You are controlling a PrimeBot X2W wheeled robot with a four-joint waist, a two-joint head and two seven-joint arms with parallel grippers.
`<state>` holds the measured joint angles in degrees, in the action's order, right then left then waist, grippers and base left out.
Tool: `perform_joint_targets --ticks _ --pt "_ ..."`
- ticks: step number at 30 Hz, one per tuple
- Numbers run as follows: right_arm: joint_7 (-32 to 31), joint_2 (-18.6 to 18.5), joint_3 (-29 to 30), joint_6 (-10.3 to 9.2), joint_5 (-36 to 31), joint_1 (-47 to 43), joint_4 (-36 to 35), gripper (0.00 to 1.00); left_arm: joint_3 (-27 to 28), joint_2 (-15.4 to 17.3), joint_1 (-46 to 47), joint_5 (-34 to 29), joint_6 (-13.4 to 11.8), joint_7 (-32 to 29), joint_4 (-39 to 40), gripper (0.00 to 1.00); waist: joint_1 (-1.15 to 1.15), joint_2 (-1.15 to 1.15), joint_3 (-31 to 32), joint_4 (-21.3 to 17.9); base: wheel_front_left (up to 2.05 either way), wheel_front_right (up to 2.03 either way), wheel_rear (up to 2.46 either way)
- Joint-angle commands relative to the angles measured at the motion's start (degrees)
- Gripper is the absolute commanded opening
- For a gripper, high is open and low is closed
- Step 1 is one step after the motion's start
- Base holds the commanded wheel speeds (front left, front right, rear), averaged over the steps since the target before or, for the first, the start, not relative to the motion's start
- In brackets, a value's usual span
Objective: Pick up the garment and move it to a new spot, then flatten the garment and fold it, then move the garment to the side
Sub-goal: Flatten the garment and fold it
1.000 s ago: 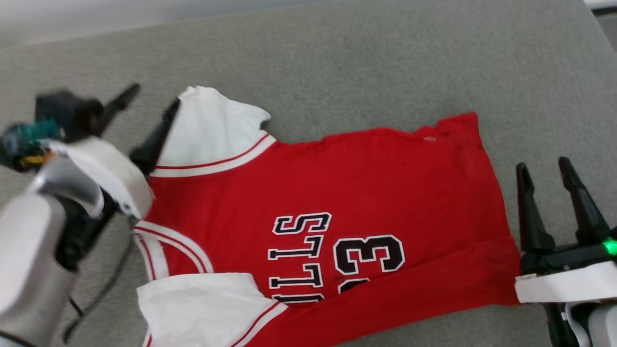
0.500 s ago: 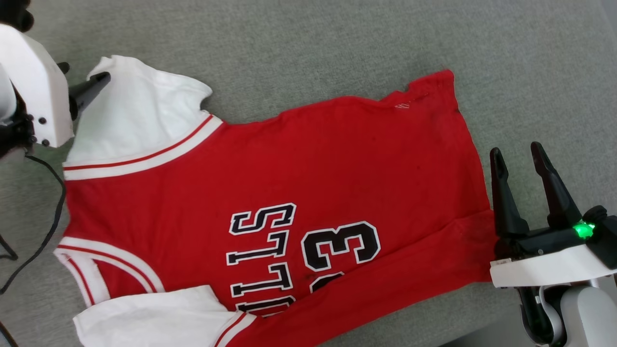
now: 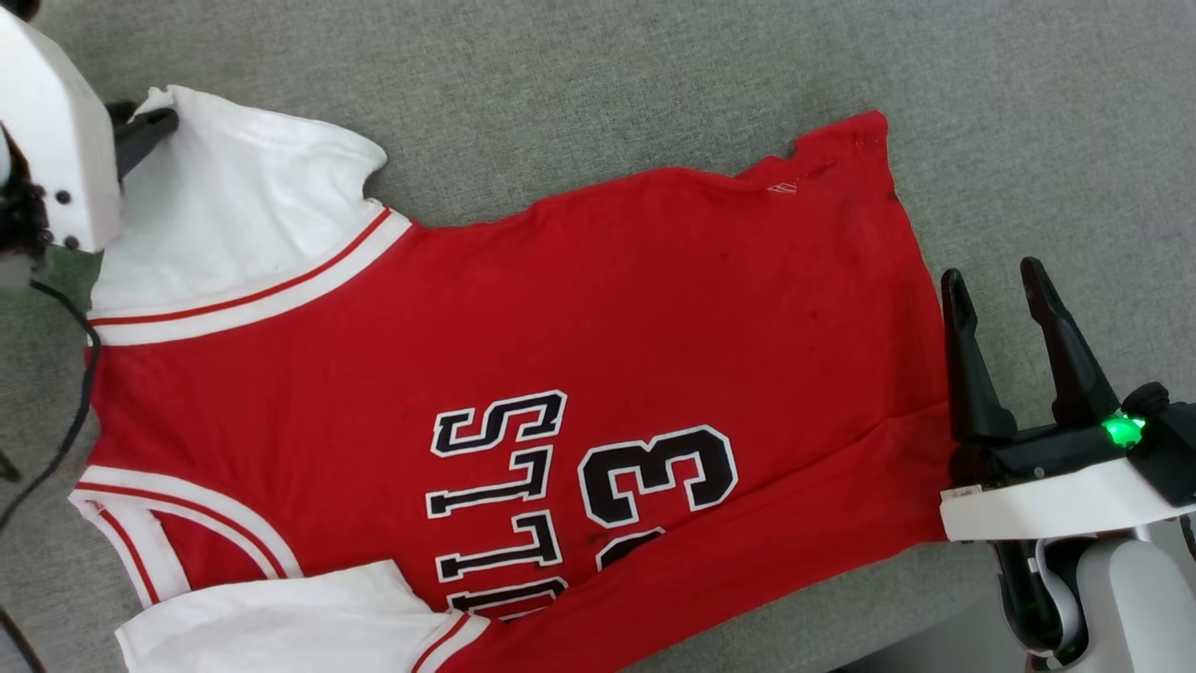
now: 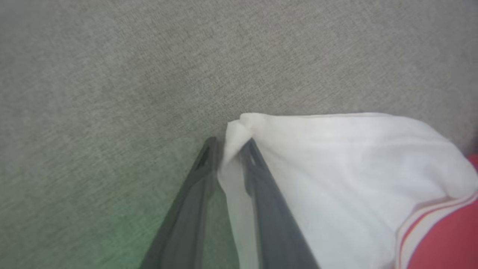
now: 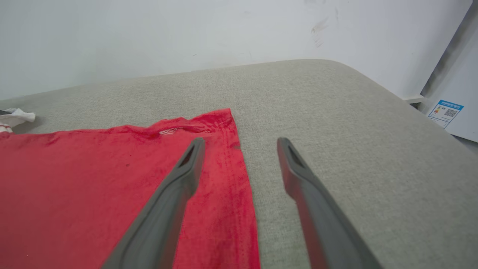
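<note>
Left claw (image 4: 229, 145): partly closed. In the left wrist view the bunched corner of the white sleeve sits between the two fingers. Whether the cloth is clamped cannot be determined. In the head view my white wrist housing (image 3: 47, 140) at the upper left hides most of this claw, leaving one dark finger exposed on the sleeve edge.

Right claw (image 3: 992, 273): fully open, empty, at the right of the head view beside the hem. In the right wrist view one finger overlaps the red hem. Contact with the cloth cannot be confirmed.

The garment (image 3: 561, 308) lies front up across the centre of the grey fabric-covered bench (image 3: 654, 84), with the collar at lower left and the hem at right. A strip along the lower edge is folded over, covering part of the lettering and a second digit below the "3". The lower sleeve is cut off by the bottom frame edge.

A black cable (image 3: 65, 411) runs off the left edge. The blue label (image 5: 446, 112) at the right of the right wrist view is too small to read.
</note>
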<state>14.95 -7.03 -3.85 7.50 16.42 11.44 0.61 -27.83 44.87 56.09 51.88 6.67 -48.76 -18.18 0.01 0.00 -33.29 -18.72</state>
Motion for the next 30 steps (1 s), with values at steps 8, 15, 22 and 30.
perform_joint_targets --ticks 8,15,22,30 --pt "0.1 -2.6 1.0 -0.02 -1.0 -0.1 2.1 1.00 -0.8 -2.5 -3.4 -0.6 0.7 10.6 0.0 0.00 -0.01 0.00 5.0 2.3 0.00 0.00 0.00" --pt "-7.3 -8.3 1.4 -0.02 0.7 -0.3 2.1 1.00 -2.6 -2.9 -7.4 1.3 0.8 19.4 4.0 0.00 -0.01 0.00 11.5 5.8 0.00 0.00 0.00" --pt "-25.6 -17.0 -0.1 -0.01 5.3 0.0 -0.3 1.00 -6.1 -1.0 -12.6 2.7 0.8 25.2 12.9 0.00 -0.01 0.00 15.2 10.4 0.00 0.00 0.00" --pt "-52.1 -26.2 -0.9 -0.03 11.3 10.3 1.2 1.00 -7.5 1.2 -18.8 -0.3 0.1 31.1 24.6 0.00 -0.01 0.00 13.8 16.4 0.00 0.00 0.00"
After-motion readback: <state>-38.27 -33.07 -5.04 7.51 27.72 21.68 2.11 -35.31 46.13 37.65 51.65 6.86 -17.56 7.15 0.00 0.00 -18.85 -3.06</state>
